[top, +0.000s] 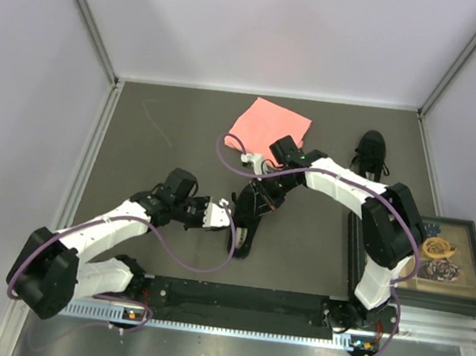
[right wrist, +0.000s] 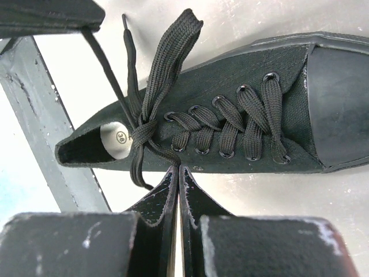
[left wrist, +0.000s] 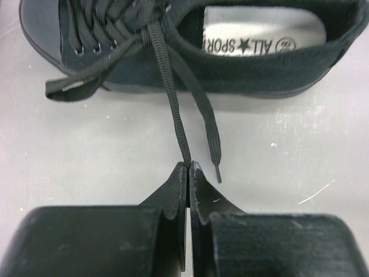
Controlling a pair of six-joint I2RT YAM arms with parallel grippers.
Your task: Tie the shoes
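Note:
One black shoe lies in the middle of the table between my two grippers, its pale insole showing. My left gripper is shut on a thin black lace that runs taut from the shoe's top eyelets to the fingertips. A second lace end lies loose beside it. On the shoe's other side, my right gripper is shut on a short lace strand coming from the crossing at the shoe's tongue. A flat lace loop stands up from that crossing. The other shoe lies at the back right, untouched.
A pink folded cloth lies behind the right gripper. A framed picture rests at the table's right edge. A black rail runs along the near edge between the arm bases. Pale walls enclose three sides.

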